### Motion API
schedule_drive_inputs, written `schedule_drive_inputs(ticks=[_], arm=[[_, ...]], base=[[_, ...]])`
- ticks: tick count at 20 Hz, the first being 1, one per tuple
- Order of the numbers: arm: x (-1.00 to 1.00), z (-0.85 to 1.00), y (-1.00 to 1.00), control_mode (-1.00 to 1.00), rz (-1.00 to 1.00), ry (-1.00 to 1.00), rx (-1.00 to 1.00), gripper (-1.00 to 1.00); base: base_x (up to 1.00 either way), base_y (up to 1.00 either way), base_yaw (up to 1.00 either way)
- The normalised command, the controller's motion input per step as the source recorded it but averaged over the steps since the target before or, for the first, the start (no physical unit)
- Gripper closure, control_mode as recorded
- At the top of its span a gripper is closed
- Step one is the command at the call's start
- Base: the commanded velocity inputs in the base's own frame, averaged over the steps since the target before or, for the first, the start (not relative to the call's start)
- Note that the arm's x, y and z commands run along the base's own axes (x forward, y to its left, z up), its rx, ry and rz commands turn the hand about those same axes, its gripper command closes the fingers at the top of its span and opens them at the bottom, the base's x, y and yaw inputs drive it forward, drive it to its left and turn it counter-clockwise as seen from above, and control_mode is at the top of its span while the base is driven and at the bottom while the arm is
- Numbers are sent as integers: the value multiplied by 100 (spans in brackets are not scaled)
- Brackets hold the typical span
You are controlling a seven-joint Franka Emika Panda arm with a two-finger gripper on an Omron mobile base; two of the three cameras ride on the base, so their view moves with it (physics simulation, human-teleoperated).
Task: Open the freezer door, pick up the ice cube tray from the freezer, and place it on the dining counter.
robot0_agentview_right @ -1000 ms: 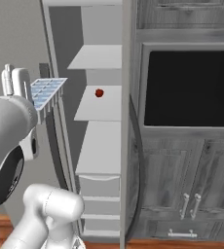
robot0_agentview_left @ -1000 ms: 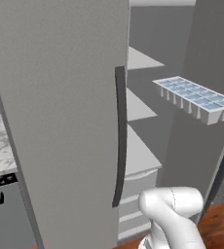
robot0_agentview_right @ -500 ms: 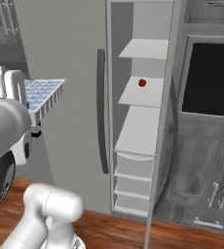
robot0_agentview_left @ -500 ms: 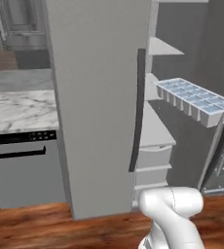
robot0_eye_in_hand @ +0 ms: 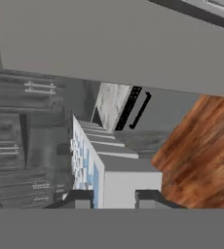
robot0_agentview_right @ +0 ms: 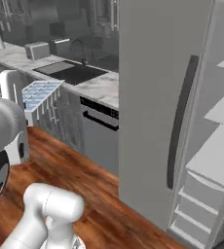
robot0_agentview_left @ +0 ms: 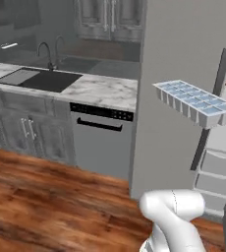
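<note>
My tool is clamped on one short end of the ice cube tray; I carry it in mid-air, roughly level, with most of its length sticking out past the fingers. The freezer door stands open just right of me, its dark handle near. A marble worktop with sink and dishwasher lies to the left.

Risks, as I judge them:
- End grip, long overhang: any jolt or quick swing could twist the tray out or tip it.
- The free end could clip the door edge or the worktop while the base turns.
- That near worktop is not the dining counter; setting down there would be wrong.
</note>
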Motion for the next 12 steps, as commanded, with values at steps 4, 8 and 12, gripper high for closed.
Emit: schedule_drive_inputs(ticks=[4, 8, 12], arm=[[0, 0, 0, 100, 0, 0, 0, 100], [0, 0, 0, 100, 0, 0, 0, 100], [0, 0, 0, 100, 0, 0, 0, 100]], base=[[-15, 37, 82], [-2, 17, 85], [22, -4, 83]])
